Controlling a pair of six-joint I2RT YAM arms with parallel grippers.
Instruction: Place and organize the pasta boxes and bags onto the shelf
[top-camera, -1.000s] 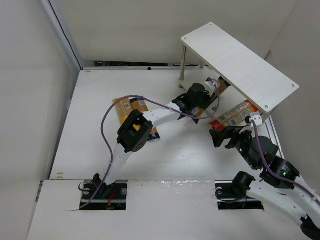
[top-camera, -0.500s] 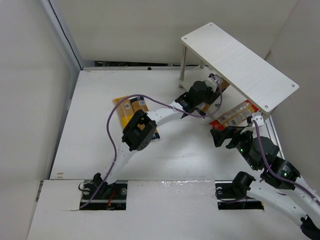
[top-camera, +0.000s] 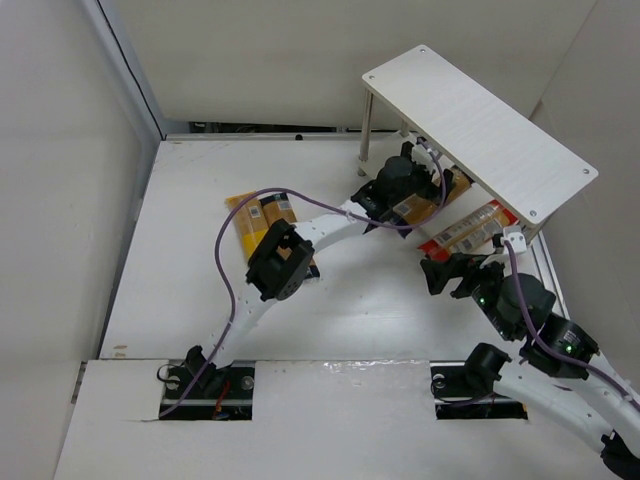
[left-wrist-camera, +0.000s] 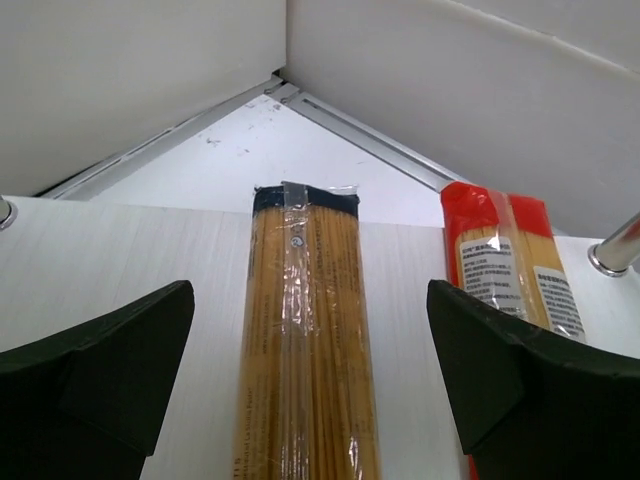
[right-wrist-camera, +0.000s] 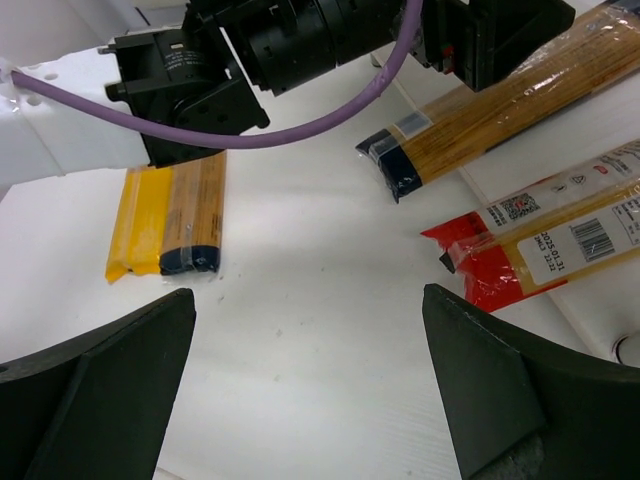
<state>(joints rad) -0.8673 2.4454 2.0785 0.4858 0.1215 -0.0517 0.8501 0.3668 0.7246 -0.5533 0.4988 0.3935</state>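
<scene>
Since the left gripper (left-wrist-camera: 310, 296) stands wide open w/ nothing held, the orange-brown spaghetti pack (left-wrist-camera: 305, 400) lies free btwn its fingers on the shelf's lower board (left-wrist-camera: 120, 250), long axis straight along the reach. Red pack (left-wrist-camera: 505, 265) is just beside it. Right gripper (right-wrist-camera: 308, 296) is wide too, empty. Yellow bag (right-wrist-camera: 140, 215) sits on the table (right-wrist-camera: 300, 250), prob. nearer the left gripper. Packs: clear crinkly film, stiff strands, slim long shapes.

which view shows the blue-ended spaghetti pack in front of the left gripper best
Left wrist: the blue-ended pack lies centred and unobstructed inside the open left gripper. Right wrist shows its near blue end and part of its length, the rest behind that gripper. Top external shows sizeable parts on both sides of the gripper's fingers, the middle hidden.
</scene>
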